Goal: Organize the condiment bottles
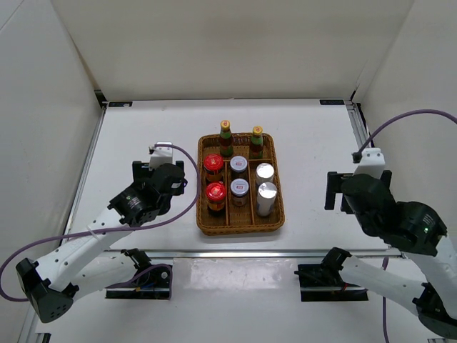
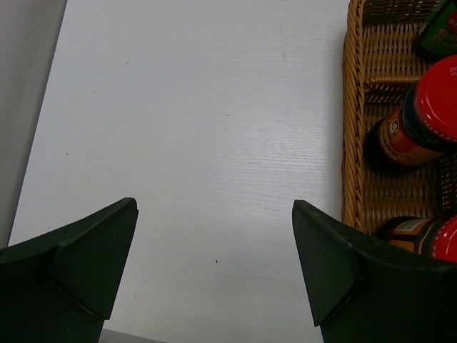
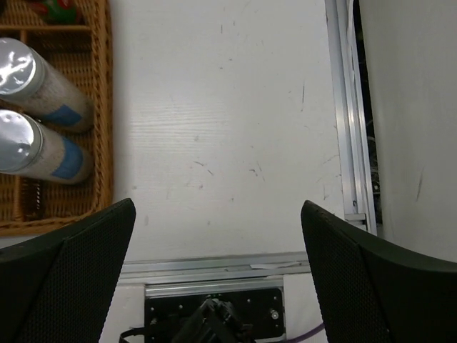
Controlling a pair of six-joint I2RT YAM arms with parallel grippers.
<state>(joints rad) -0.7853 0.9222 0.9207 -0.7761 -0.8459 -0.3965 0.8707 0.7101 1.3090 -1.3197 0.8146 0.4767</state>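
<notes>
Tray (image 1: 240, 227) filled, like with like; nothing in hand
We find all eight containers upright inside the tray: sauce bottles (image 1: 226, 137) in the far row, then three columns running toward the arms, red jars (image 1: 213, 163) left, silver-lidded jars (image 1: 238, 166) middle, cylinders (image 1: 265, 173) right. No container shows outside it in any view, so we judge the sorting done, with at most the arms' withdrawal left. The left gripper (image 2: 214, 214) hangs over the table (image 2: 214, 107) just left of the tray, jaws wide apart and empty. The right gripper (image 3: 218, 207) hangs well right of the tray, likewise spread with nothing between. Not verified: labels are too small to read, the tray floor is hidden under the containers, and in the left wrist view the near red jar sits partly behind a finger and a sauce bottle is cut off at the frame corner
</notes>
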